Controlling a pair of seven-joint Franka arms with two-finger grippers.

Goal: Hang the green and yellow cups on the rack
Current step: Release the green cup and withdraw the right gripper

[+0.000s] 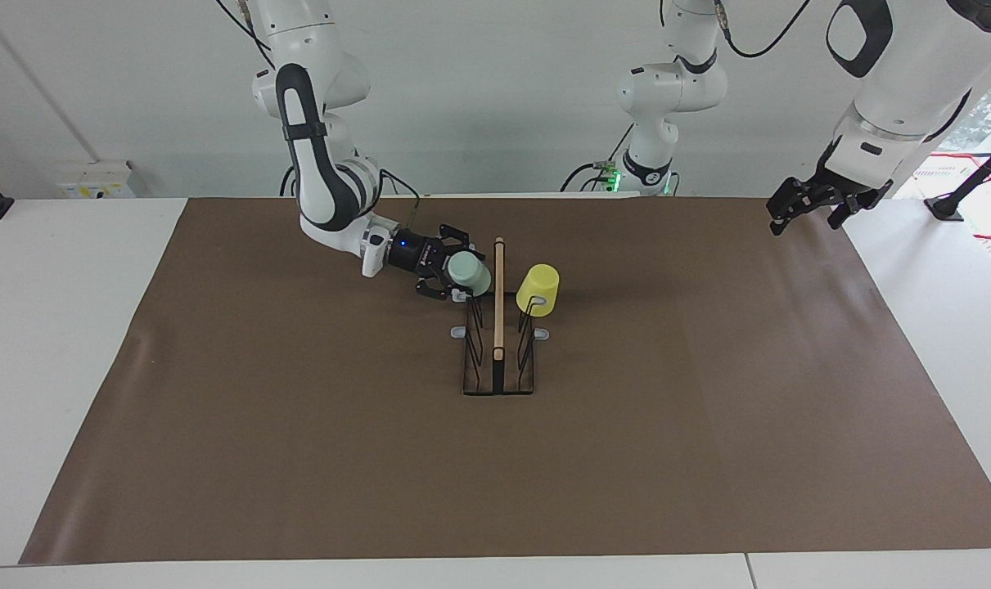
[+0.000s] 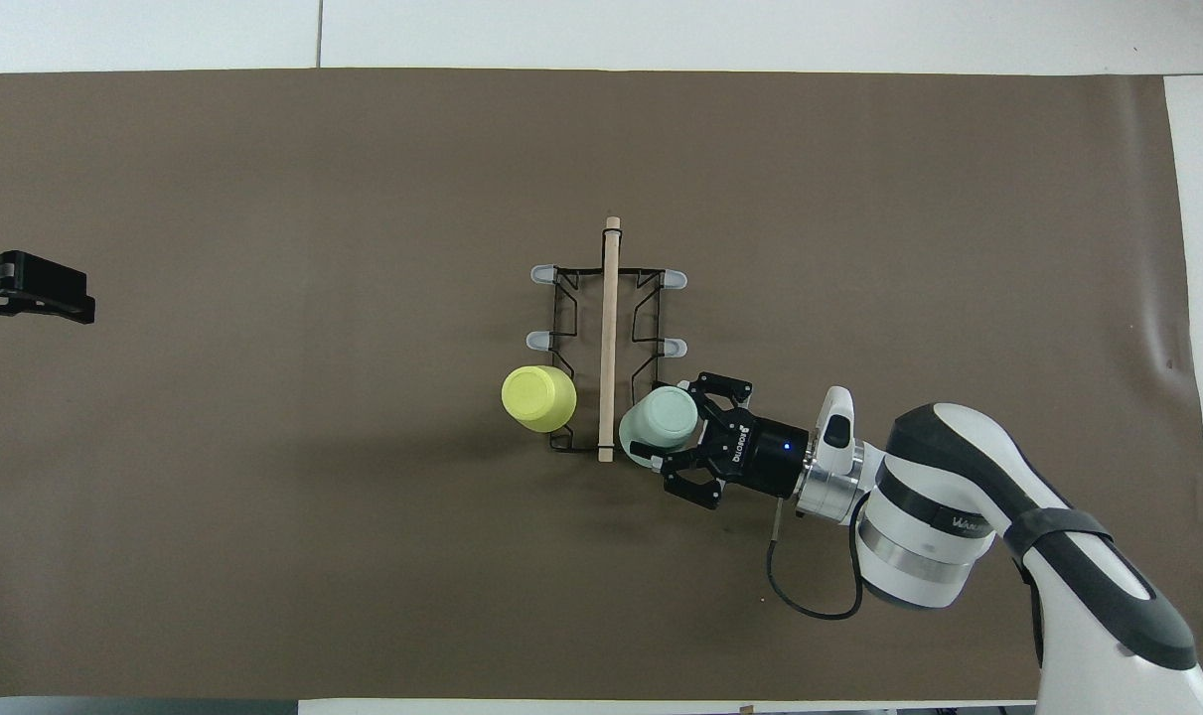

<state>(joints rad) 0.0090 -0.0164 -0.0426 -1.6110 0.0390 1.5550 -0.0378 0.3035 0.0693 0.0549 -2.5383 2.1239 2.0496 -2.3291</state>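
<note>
Yellow cup (image 1: 538, 289) already hangs on the rack (image 1: 497, 360); right gripper (image 1: 456, 276), jaws opening, is releasing the green cup (image 1: 470, 272) on a prong, left gripper (image 1: 814, 209) waiting, jaws apart

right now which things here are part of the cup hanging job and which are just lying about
Part of the job:
- pale mint green plastic tumbler, on a prong, being let go by the right claw
- bright yellow plastic tumbler, hung on a prong
- black wire rack with wooden centre bar

Just there:
- brown table mat
- left claw, waiting at the mat's edge
</note>
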